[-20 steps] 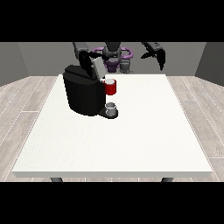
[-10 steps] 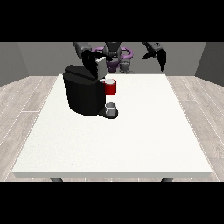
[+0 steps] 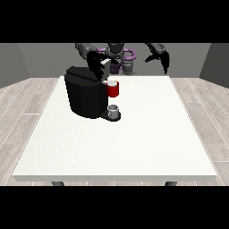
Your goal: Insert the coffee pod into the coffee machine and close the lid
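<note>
- Black, boxy coffee machine (image 3: 86, 93) on the large white table (image 3: 134, 134), directly under and just behind the hand at the view's left (image 3: 95, 65).
- Red section at the machine's front (image 3: 113, 89) with a pale top — likely the coffee pod seated in its holder; cannot tell for certain. Just beside and below the same hand, toward the camera.
- Small grey cup (image 3: 114, 110) on the machine's base, lower again, straight beneath the red part.
- Hand at the view's left: hanging over the machine's top edge, dark fingers pointing down, touching or nearly touching the lid area. Curl of the fingers — cannot tell against the black body.
- Hand at the view's right (image 3: 162, 56): raised, well apart from the machine, fingers drooping in a relaxed spread, holding nothing.
- Change over the last second: left-side hand shifted from above the machine's top rear toward its front edge, closer to the red part; right-side hand barely moved and stayed idle.
- Meaning for the task: pod apparently already at the machine, so insertion looks done or nearly so; lid closing judged the step in hand, with a downward press from the left-side hand called for next.
</note>
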{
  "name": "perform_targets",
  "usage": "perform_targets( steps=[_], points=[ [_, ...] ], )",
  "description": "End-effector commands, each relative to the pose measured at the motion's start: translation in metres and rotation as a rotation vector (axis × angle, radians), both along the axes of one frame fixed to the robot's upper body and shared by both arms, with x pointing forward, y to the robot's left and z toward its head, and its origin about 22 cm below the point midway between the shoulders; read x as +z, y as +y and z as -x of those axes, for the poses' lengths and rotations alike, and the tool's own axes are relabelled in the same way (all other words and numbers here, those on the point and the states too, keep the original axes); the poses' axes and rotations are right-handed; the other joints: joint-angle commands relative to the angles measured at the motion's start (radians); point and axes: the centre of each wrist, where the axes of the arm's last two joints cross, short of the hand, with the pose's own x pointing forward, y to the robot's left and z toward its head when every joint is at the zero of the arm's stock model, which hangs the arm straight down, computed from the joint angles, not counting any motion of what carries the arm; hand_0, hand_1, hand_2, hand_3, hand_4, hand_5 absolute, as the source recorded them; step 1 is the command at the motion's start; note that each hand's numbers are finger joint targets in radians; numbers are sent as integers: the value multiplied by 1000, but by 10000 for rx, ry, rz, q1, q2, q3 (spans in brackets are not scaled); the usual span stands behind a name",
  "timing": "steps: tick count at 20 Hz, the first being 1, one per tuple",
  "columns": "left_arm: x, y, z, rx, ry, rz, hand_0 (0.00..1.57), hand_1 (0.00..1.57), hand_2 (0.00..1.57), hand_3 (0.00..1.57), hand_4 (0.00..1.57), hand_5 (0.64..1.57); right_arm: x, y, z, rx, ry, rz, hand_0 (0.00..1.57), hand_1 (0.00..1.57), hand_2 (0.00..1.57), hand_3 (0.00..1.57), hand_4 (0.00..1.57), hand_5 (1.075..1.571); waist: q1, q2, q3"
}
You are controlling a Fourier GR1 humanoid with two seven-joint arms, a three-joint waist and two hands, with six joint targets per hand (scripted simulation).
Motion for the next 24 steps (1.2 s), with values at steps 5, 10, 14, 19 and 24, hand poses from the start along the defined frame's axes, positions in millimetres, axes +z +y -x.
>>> perform_targets(
  steps=[5,10,14,19,24],
  points=[
    [19,-17,-13,-867,-494,-11,0,0,0,0,397,1571,78,38,-5,954,-2101,693,0,0,0,0,274,1571,1549,299,-183],
    [24,-27,-18,-1331,-603,37,0,0,0,0,444,1571,81,46,3,903,-2054,775,0,0,0,0,102,1571,2036,685,-180],
    [33,-30,-26,-1504,-1052,-125,0,0,0,0,395,1571,107,36,12,551,-2623,1127,0,0,0,0,53,1571,2372,1130,-179],
    [42,-39,-31,-2180,-1241,45,0,0,0,0,352,1571,134,20,18,106,-2640,1146,0,0,0,0,0,1571,3017,1271,-176],
    [53,-61,-35,-2882,-1500,90,0,0,0,0,278,1571,152,5,23,-359,-2958,1178,0,0,0,0,0,1571,3698,1946,-157]
  ],
)
